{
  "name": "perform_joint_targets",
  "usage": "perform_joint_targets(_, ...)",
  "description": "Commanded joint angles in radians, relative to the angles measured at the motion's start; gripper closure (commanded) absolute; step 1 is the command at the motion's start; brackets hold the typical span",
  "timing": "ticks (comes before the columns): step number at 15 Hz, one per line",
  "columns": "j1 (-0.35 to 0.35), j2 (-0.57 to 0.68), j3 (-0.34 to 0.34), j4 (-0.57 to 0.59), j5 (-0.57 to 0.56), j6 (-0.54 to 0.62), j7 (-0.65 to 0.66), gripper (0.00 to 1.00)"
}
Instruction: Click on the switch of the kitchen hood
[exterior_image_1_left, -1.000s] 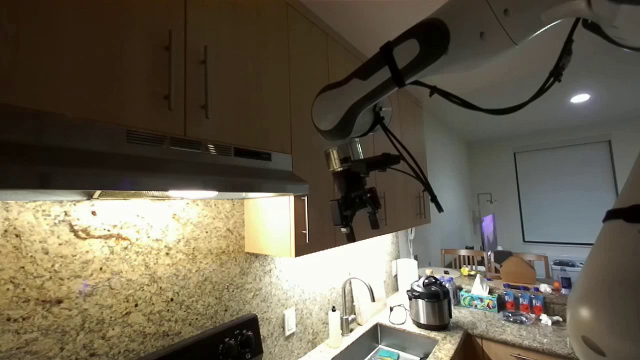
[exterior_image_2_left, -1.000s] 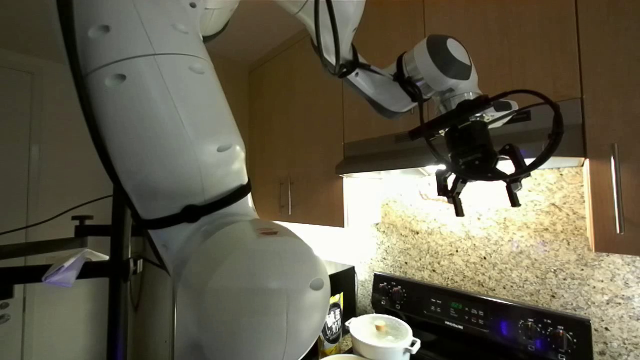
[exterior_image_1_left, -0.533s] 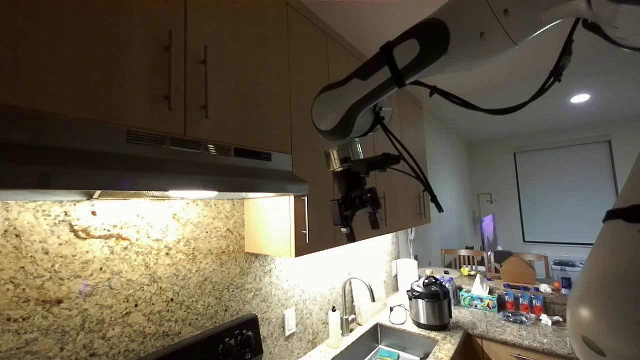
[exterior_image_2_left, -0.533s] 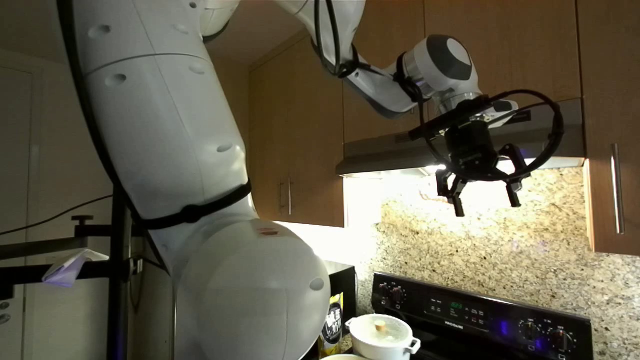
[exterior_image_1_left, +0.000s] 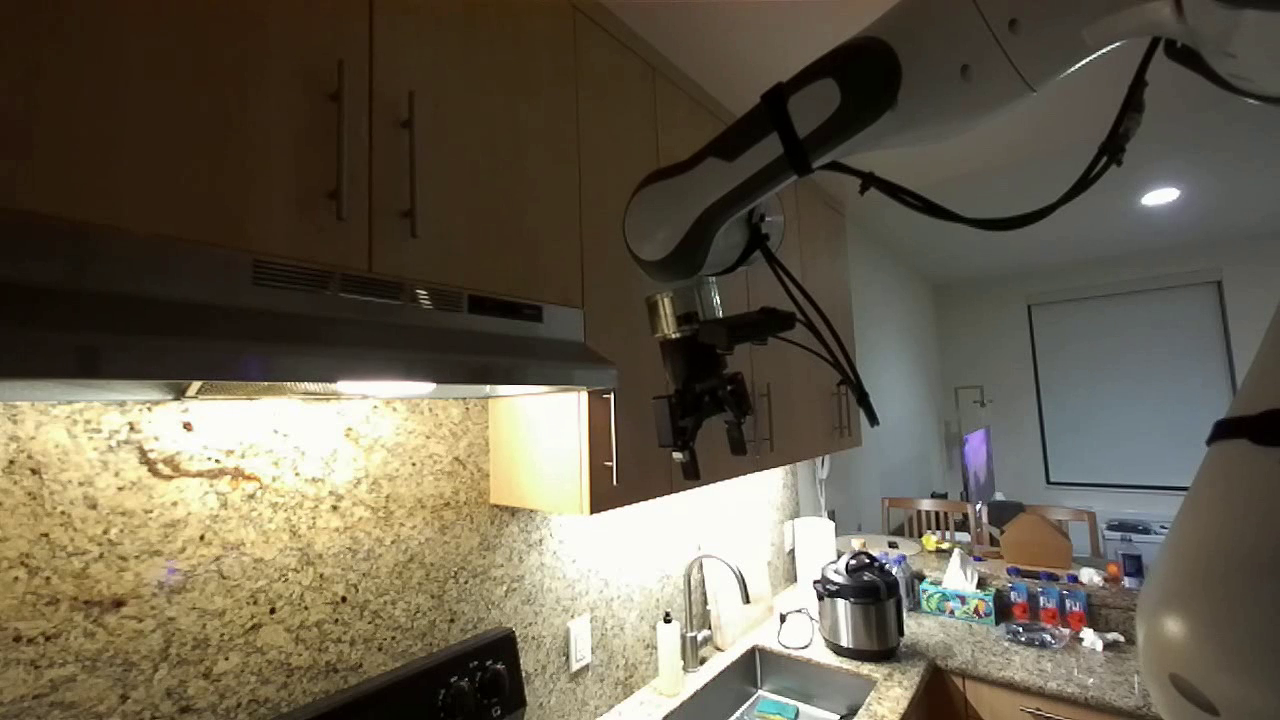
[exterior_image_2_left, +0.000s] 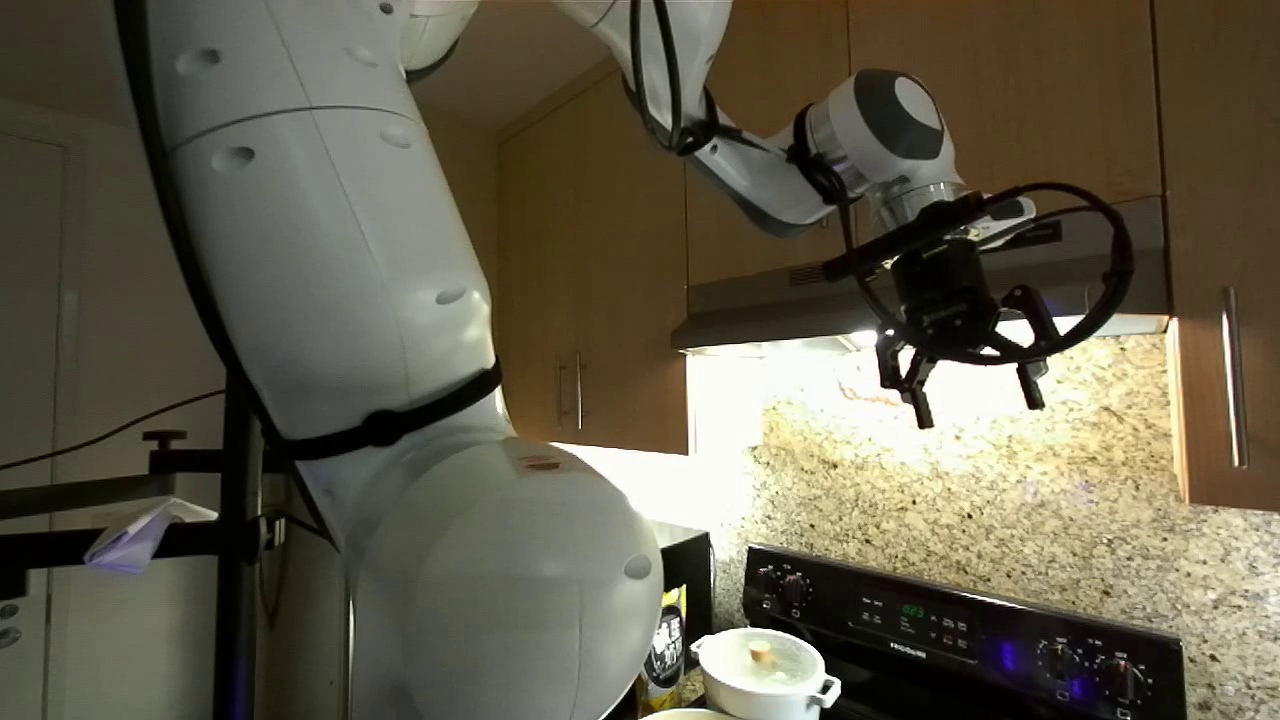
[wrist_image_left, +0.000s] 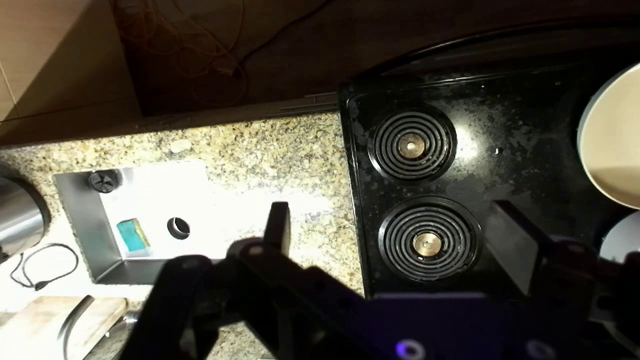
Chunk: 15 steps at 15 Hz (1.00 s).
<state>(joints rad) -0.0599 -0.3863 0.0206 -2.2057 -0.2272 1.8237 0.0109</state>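
Wooden cabinets (exterior_image_1_left: 480, 150) fill the upper background; granite backsplash (exterior_image_1_left: 300, 540), worktop (wrist_image_left: 280, 150) and black stove (wrist_image_left: 540, 150) below. Kitchen hood (exterior_image_1_left: 300, 340) under the cabinets, lit underneath. Gripper (exterior_image_1_left: 713, 456) hangs right of it in an exterior view, pointing down, jaws well apart.

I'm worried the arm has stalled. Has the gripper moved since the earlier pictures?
Yes, slightly: in an exterior view the gripper has shifted toward the picture's left, a little nearer in the image to the kitchen hood, which stays put.
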Motion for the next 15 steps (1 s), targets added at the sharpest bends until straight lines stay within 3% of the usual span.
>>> perform_joint_targets(1,0.016,-0.009,-0.02,-0.022,-0.01,0.06,-0.04,0.0)
perform_joint_targets(2,0.017,-0.011,-0.023,-0.026,-0.006,0.083,-0.043,0.0)
perform_joint_targets(3,-0.013,-0.028,-0.086,0.036,-0.012,0.049,-0.145,0.0)
perform_joint_targets(8,-0.013,-0.039,-0.175,0.145,0.014,0.046,-0.286,0.0)
perform_joint_targets(15,0.063,-0.067,-0.175,0.276,0.129,0.008,-0.416,0.0)
